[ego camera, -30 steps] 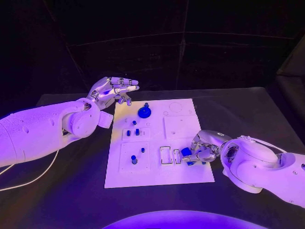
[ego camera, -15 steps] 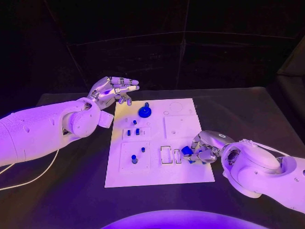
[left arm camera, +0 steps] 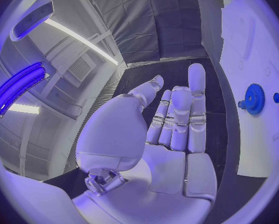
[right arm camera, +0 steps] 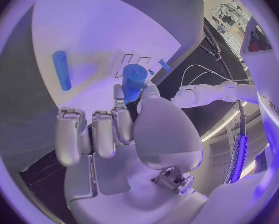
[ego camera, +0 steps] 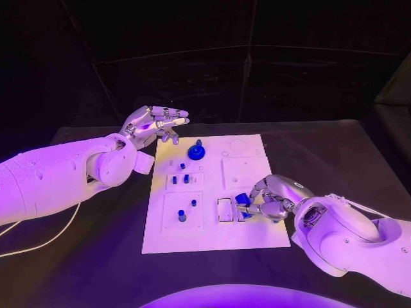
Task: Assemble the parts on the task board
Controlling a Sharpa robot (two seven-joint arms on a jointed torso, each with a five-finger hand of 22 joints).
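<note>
The white task board (ego camera: 261, 237) lies mid-table. My right hand (ego camera: 272, 200) hovers over its near right part and pinches a short blue cylinder (ego camera: 243, 199) (right arm camera: 133, 79) between thumb and finger, beside the rectangular slots (ego camera: 225, 210). Another blue cylinder (right arm camera: 62, 69) lies flat on the board past the fingers. A blue gear (ego camera: 196, 152) (left arm camera: 254, 98) stands at the board's far end. Small blue pegs (ego camera: 182, 215) sit in the left blocks. My left hand (ego camera: 157, 122) (left arm camera: 171, 129) is raised off the far left corner and holds nothing, its fingers loosely bent.
The black table (ego camera: 354, 147) surrounds the board, with bare room to the right and in front. A white cable (ego camera: 39, 240) trails on the table at the near left, under my left arm (ego camera: 48, 179).
My right hand has carried the blue cylinder leftward, further over the board toward the rectangular slots. The left hand has stayed where it was.
</note>
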